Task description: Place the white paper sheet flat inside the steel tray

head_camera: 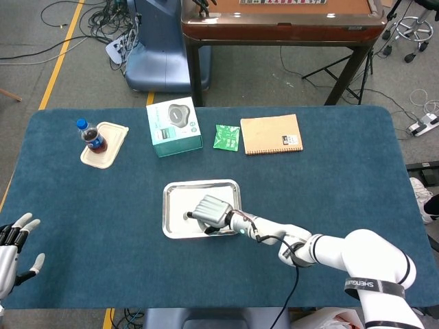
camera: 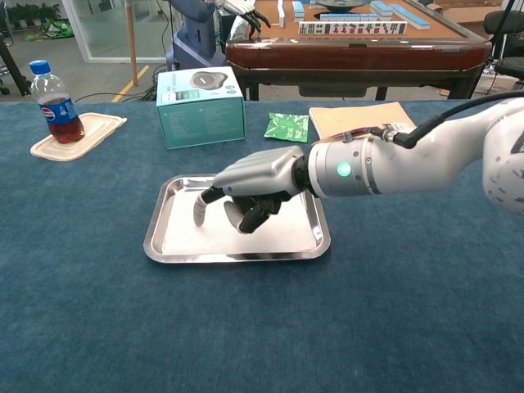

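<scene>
Counter (head_camera: 103,205) dark blue. Tray (head_camera: 167,205) shiny steel; sheet (camera: 184,233) white. Box (head_camera: 173,127) teal. Packet (head_camera: 226,138) green. Notebook (head_camera: 271,133) tan. Bottle (head_camera: 91,136) blue-capped.
</scene>
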`<control>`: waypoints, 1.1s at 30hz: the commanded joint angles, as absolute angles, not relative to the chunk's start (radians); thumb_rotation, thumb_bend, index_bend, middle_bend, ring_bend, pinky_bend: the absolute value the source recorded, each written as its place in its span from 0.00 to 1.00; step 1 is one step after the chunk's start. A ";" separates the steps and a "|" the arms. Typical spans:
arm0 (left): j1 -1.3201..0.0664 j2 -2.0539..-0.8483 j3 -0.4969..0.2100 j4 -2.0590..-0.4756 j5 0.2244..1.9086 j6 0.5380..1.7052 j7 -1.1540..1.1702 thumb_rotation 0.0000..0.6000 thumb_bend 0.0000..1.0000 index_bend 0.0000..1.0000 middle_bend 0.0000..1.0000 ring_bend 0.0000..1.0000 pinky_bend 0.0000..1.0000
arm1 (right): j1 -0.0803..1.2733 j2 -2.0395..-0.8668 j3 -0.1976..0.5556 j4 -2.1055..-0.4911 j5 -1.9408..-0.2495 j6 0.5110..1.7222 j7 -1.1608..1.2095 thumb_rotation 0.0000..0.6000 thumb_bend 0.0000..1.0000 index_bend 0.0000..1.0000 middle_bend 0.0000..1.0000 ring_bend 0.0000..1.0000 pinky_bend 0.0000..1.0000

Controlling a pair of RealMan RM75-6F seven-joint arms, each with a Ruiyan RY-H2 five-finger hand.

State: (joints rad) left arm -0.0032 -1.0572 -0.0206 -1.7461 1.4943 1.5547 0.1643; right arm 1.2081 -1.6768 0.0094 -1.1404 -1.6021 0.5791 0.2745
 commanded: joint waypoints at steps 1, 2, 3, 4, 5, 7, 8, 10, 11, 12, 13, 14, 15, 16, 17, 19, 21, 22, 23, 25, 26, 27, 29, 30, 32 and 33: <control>-0.004 -1.059 -0.020 -1.744 1.496 1.553 0.163 1.00 0.31 0.20 0.12 0.15 0.11 | 1.211 -1.681 0.006 -1.136 -1.600 0.572 0.273 0.62 1.00 0.25 1.00 1.00 1.00; -0.005 -1.060 -0.020 -1.743 1.497 1.552 0.162 1.00 0.31 0.20 0.12 0.15 0.11 | 1.212 -1.684 0.006 -1.131 -1.599 0.569 0.272 0.62 1.00 0.25 1.00 1.00 1.00; -0.006 -1.061 -0.021 -1.742 1.498 1.552 0.161 1.00 0.31 0.20 0.12 0.15 0.11 | 1.214 -1.689 0.006 -1.125 -1.596 0.565 0.271 0.62 1.00 0.25 1.00 1.00 1.00; -0.006 -1.062 -0.020 -1.742 1.499 1.552 0.161 1.00 0.31 0.20 0.12 0.15 0.11 | 1.215 -1.692 0.007 -1.120 -1.594 0.563 0.270 0.62 1.00 0.25 1.00 1.00 1.00; -0.005 -1.061 -0.020 -1.742 1.500 1.553 0.161 1.00 0.31 0.20 0.12 0.15 0.11 | 1.216 -1.697 0.008 -1.112 -1.591 0.560 0.269 0.62 1.00 0.25 1.00 1.00 1.00; -0.005 -1.061 -0.020 -1.742 1.500 1.554 0.160 1.00 0.31 0.20 0.12 0.15 0.11 | 1.218 -1.703 0.007 -1.101 -1.588 0.555 0.265 0.62 1.00 0.25 1.00 1.00 1.00; -0.004 -1.061 -0.021 -1.741 1.499 1.555 0.158 1.00 0.31 0.20 0.12 0.15 0.11 | 1.218 -1.707 0.007 -1.093 -1.586 0.553 0.262 0.62 1.00 0.25 1.00 1.00 1.00; -0.003 -1.061 -0.021 -1.740 1.498 1.555 0.157 1.00 0.31 0.20 0.12 0.15 0.11 | 1.217 -1.712 0.008 -1.087 -1.583 0.552 0.262 0.61 1.00 0.25 1.00 1.00 1.00; -0.003 -1.061 -0.020 -1.740 1.498 1.555 0.157 1.00 0.31 0.20 0.12 0.15 0.11 | 1.217 -1.713 0.008 -1.086 -1.582 0.553 0.263 0.61 1.00 0.25 1.00 1.00 1.00; -0.003 -1.060 -0.020 -1.739 1.498 1.554 0.157 1.00 0.31 0.20 0.12 0.15 0.11 | 1.217 -1.714 0.009 -1.084 -1.581 0.554 0.265 0.61 1.00 0.25 1.00 1.00 1.00; -0.003 -1.060 -0.020 -1.739 1.498 1.554 0.157 1.00 0.31 0.20 0.12 0.15 0.11 | 1.217 -1.714 0.009 -1.085 -1.582 0.557 0.266 0.61 1.00 0.25 1.00 1.00 1.00; -0.003 -1.060 -0.020 -1.739 1.498 1.555 0.156 1.00 0.31 0.20 0.12 0.15 0.11 | 1.216 -1.712 0.009 -1.087 -1.583 0.561 0.269 0.62 1.00 0.25 1.00 1.00 1.00; -0.002 -1.060 -0.021 -1.738 1.499 1.556 0.155 1.00 0.31 0.20 0.12 0.15 0.11 | 1.214 -1.708 0.008 -1.092 -1.585 0.567 0.273 0.62 1.00 0.25 1.00 1.00 1.00; -0.002 -1.060 -0.021 -1.738 1.499 1.556 0.155 1.00 0.31 0.20 0.12 0.15 0.11 | 1.212 -1.703 0.007 -1.099 -1.587 0.575 0.276 0.61 1.00 0.25 1.00 1.00 1.00; -0.002 -1.060 -0.021 -1.738 1.499 1.557 0.154 1.00 0.31 0.20 0.12 0.15 0.11 | 1.210 -1.696 0.006 -1.107 -1.591 0.584 0.279 0.61 1.00 0.25 1.00 1.00 1.00; -0.002 -1.059 -0.021 -1.738 1.499 1.557 0.153 1.00 0.31 0.20 0.12 0.15 0.11 | 1.200 -1.671 0.003 -1.134 -1.599 0.610 0.286 0.61 1.00 0.25 1.00 1.00 1.00; -0.003 -1.058 -0.022 -1.738 1.499 1.556 0.153 1.00 0.31 0.20 0.12 0.15 0.11 | 1.186 -1.638 0.002 -1.161 -1.603 0.641 0.283 0.61 1.00 0.25 1.00 1.00 1.00; -0.004 -1.058 -0.023 -1.738 1.499 1.555 0.152 1.00 0.31 0.20 0.12 0.15 0.11 | 1.179 -1.622 0.003 -1.175 -1.602 0.654 0.280 0.61 1.00 0.25 1.00 1.00 1.00; -0.005 -1.057 -0.025 -1.738 1.499 1.555 0.152 1.00 0.31 0.20 0.12 0.15 0.11 | 1.166 -1.600 0.006 -1.193 -1.597 0.674 0.271 0.61 1.00 0.25 1.00 1.00 1.00; -0.008 -1.056 -0.027 -1.738 1.499 1.554 0.151 1.00 0.31 0.20 0.12 0.15 0.11 | 1.139 -1.568 0.014 -1.216 -1.587 0.718 0.241 0.60 1.00 0.25 1.00 1.00 1.00; -0.009 -1.055 -0.029 -1.738 1.497 1.552 0.150 1.00 0.31 0.20 0.12 0.15 0.11 | 1.116 -1.545 0.020 -1.234 -1.576 0.750 0.215 0.60 1.00 0.25 1.00 1.00 1.00; -0.010 -1.055 -0.030 -1.737 1.496 1.551 0.149 1.00 0.31 0.20 0.12 0.15 0.11 | 1.098 -1.528 0.023 -1.249 -1.566 0.773 0.192 0.59 1.00 0.25 1.00 1.00 1.00; -0.014 -1.055 -0.034 -1.735 1.492 1.547 0.146 1.00 0.31 0.20 0.12 0.15 0.11 | 1.052 -1.488 0.034 -1.286 -1.535 0.825 0.131 0.59 1.00 0.25 1.00 1.00 1.00; -0.015 -1.055 -0.035 -1.733 1.490 1.545 0.144 1.00 0.31 0.20 0.12 0.15 0.11 | 1.032 -1.470 0.039 -1.303 -1.520 0.847 0.103 0.59 1.00 0.25 1.00 1.00 1.00; -0.019 -1.058 -0.038 -1.730 1.487 1.541 0.141 1.00 0.31 0.20 0.12 0.15 0.11 | 0.988 -1.434 0.045 -1.342 -1.487 0.893 0.043 0.59 1.00 0.24 1.00 1.00 1.00; -0.021 -1.059 -0.040 -1.727 1.486 1.539 0.140 1.00 0.31 0.20 0.12 0.15 0.11 | 0.958 -1.409 0.050 -1.369 -1.464 0.923 0.001 0.59 1.00 0.24 1.00 1.00 1.00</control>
